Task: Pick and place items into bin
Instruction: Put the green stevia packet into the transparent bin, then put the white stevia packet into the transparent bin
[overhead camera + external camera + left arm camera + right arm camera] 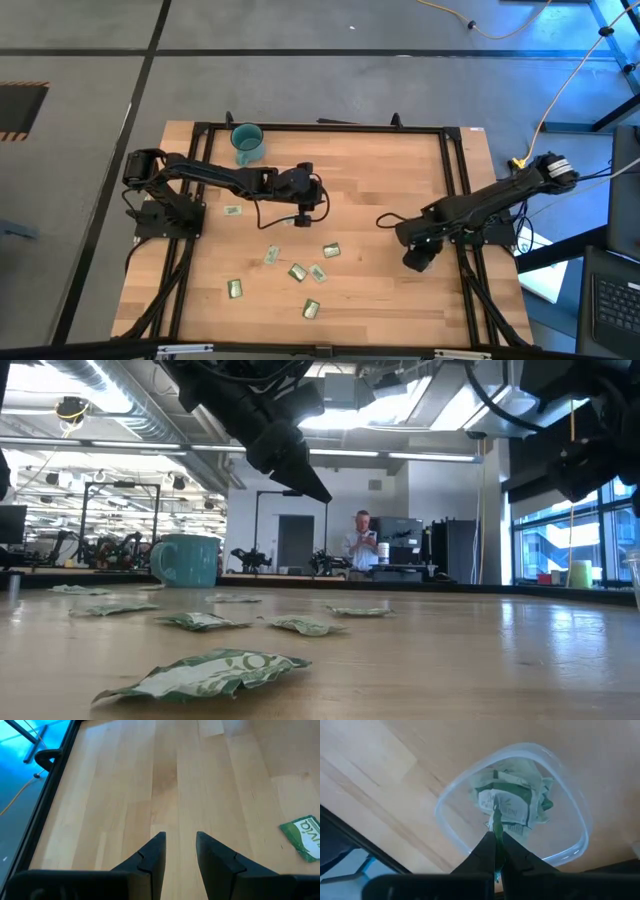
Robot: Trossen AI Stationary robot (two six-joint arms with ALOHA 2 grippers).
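Several crumpled packets (512,802) fill the bin (570,852); right tool (496,837) pinches one, left tool (178,850) gapes.

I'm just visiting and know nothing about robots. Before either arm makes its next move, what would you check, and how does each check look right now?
1. Right end effector above the clear plastic cup-like bin: ok.
2. Right end effector shut on a pale green foil packet: ok, a thin strip shows between its fingers.
3. Room in the bin: ok, several crumpled green packets lie inside, space remains.
4. Left end effector open and empty: ok, bare wood between its fingers.
5. Next packet for the left arm: ok, a green packet lies on the table nearby.
6. Teal mug clear of both arms: ok, at the table's far edge.
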